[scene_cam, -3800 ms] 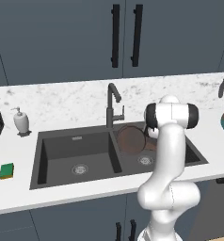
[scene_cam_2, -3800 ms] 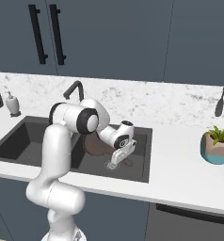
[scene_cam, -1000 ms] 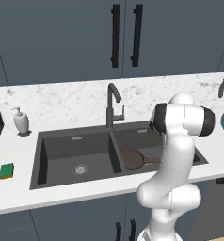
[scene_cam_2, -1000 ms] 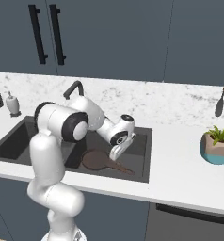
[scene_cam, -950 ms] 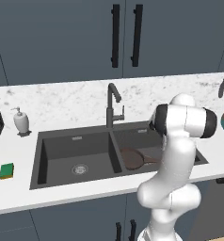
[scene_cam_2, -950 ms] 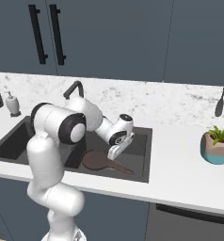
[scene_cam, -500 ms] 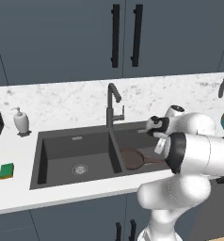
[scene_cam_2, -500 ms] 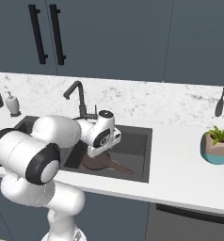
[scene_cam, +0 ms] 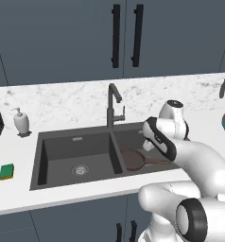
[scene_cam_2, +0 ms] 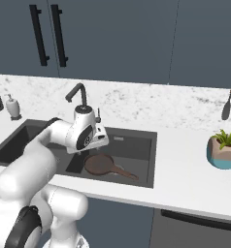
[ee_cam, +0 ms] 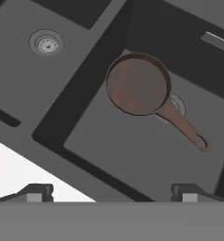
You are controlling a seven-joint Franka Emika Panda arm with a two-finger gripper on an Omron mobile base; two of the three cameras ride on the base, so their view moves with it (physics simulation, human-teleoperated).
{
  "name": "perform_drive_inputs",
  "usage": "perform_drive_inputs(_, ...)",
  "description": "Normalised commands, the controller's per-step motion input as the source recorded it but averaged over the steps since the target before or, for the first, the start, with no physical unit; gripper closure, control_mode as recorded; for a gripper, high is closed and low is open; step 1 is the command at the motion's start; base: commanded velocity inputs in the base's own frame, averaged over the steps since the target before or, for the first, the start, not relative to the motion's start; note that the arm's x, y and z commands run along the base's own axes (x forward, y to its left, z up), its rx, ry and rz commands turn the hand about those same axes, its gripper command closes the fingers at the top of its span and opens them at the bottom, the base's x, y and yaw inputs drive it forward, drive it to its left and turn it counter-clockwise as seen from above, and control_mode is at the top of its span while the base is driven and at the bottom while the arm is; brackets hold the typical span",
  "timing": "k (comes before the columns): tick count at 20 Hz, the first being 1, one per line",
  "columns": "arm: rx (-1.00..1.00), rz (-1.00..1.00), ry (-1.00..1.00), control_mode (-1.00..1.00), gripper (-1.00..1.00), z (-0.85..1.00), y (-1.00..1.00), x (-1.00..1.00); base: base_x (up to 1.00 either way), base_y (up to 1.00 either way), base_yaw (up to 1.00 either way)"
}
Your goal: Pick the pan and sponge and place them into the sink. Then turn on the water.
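Observation:
The reddish-brown pan (ee_cam: 137, 84) lies flat on the floor of the sink's right basin, its thin handle reaching across the drain; it also shows in the left base view (scene_cam: 133, 159) and the right base view (scene_cam_2: 99, 164). My gripper (ee_cam: 113, 192) hangs open and empty above the dark grey double sink (scene_cam: 46, 142), near the divider and higher than the pan. In the right base view the gripper (scene_cam_2: 91, 140) sits just in front of the faucet. The green and yellow sponge (scene_cam: 6, 171) rests on the white counter left of the sink.
A dark faucet (scene_cam: 113, 108) stands behind the divider. A soap dispenser (scene_cam: 21, 121) is at the back left. A potted plant (scene_cam_2: 224, 149) sits on the counter to the right, with utensils (scene_cam_2: 227, 109) hanging on the wall. The left basin's drain (ee_cam: 46, 43) is bare.
The pan, held tilted over the right basin 3.8 s ago, now lies flat in it, let go. The hand has since swung left and risen above the divider.

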Motion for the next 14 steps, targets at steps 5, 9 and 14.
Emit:
perform_drive_inputs(5, 0.15, -0.31, 0.00, -1.00, -1.00, 0.49, 0.75, -0.53, 0.00, 0.00, 0.00)
perform_drive_inputs(9, 0.07, -0.19, 0.00, -1.00, -1.00, 0.38, 0.26, -0.27, 0.00, 0.00, 0.00)
perform_drive_inputs(14, 0.02, -0.08, 0.00, -1.00, -1.00, 0.30, 0.00, -0.38, 0.00, 0.00, 0.00)
